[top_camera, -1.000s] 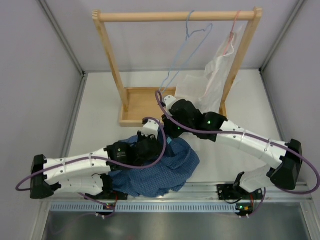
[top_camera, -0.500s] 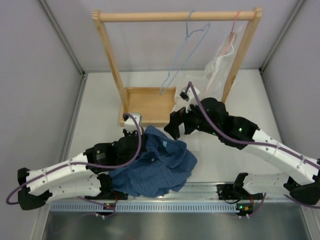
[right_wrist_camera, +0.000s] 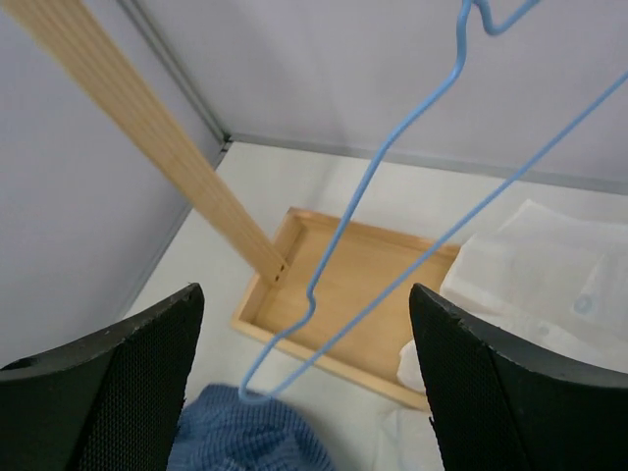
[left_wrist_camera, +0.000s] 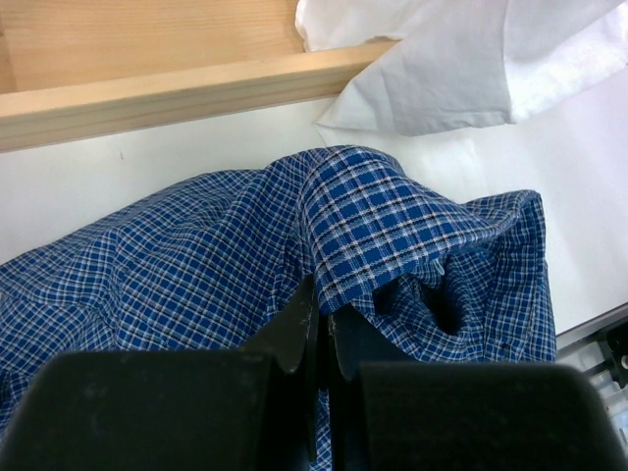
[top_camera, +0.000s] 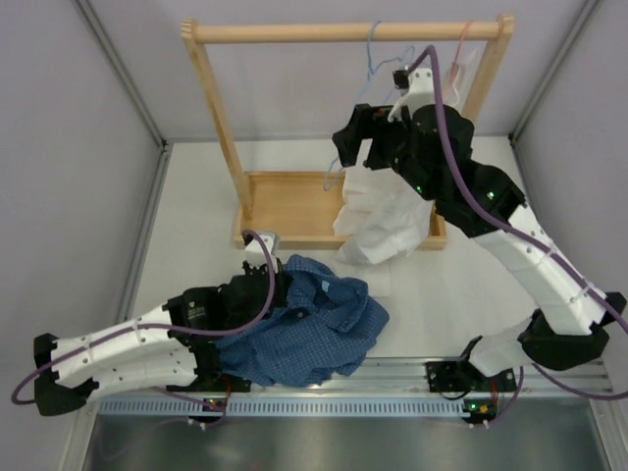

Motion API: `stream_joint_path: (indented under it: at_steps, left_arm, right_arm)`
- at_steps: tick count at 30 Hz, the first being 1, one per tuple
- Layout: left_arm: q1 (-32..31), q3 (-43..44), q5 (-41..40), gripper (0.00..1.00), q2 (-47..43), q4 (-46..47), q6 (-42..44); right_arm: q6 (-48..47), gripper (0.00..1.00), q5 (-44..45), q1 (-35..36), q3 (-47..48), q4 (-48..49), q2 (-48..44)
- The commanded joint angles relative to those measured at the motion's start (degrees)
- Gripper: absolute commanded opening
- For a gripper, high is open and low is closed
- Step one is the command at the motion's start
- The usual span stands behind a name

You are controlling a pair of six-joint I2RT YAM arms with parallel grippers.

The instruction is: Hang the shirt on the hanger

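The dark blue checked shirt (top_camera: pixel 319 329) lies crumpled on the table near the front edge. My left gripper (top_camera: pixel 278 278) is shut on a raised fold of it, with the jaws pinching the cloth (left_wrist_camera: pixel 373 216) at its near edge (left_wrist_camera: pixel 324 316). The light blue wire hanger (top_camera: pixel 374 61) hangs from the rack's rail. My right gripper (top_camera: pixel 361 137) is high up next to it, open and holding nothing. In the right wrist view the hanger (right_wrist_camera: pixel 388 152) shows between the two spread fingers (right_wrist_camera: pixel 306 294) without touching them, and the shirt (right_wrist_camera: pixel 245 437) lies far below.
A wooden rack (top_camera: pixel 348 31) stands at the back on a tray base (top_camera: pixel 285 201). A white shirt (top_camera: pixel 388 211) on a pink hanger (top_camera: pixel 461 44) droops over the tray's right end. Grey walls close in both sides.
My right gripper has let go at the shirt, opened, and risen back and up to the blue hanger. The left gripper keeps its hold on the shirt, shifted slightly left.
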Motion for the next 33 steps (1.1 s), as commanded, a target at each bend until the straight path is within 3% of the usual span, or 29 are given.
stream_joint_path:
  at_steps: [1, 7, 15, 24, 33]
  left_arm:
    - [0.2, -0.5, 1.4, 0.0, 0.2, 3.9, -1.4]
    - [0.2, -1.4, 2.9, 0.0, 0.5, 4.2, -1.8]
    - [0.2, -2.9, 3.5, 0.0, 1.7, 5.4, -2.2]
    - [0.2, -2.7, 4.5, 0.0, 4.1, 6.1, -2.3]
    - [0.2, -3.2, 4.5, 0.0, 3.6, 6.1, -2.1]
  right_arm:
    - [-3.7, 0.81, 8.1, -1.1, 7.0, -5.1, 8.5]
    - [-7.0, 0.65, 15.9, -2.0, 21.1, -11.5, 17.8]
    - [-5.3, 0.6, 19.0, -2.0, 11.4, -12.0, 10.6]
    - [-6.0, 0.23, 12.1, -6.0, 5.0, -12.1, 6.6]
    - [-7.4, 0.18, 7.8, -8.9, 3.7, -12.1, 5.7]
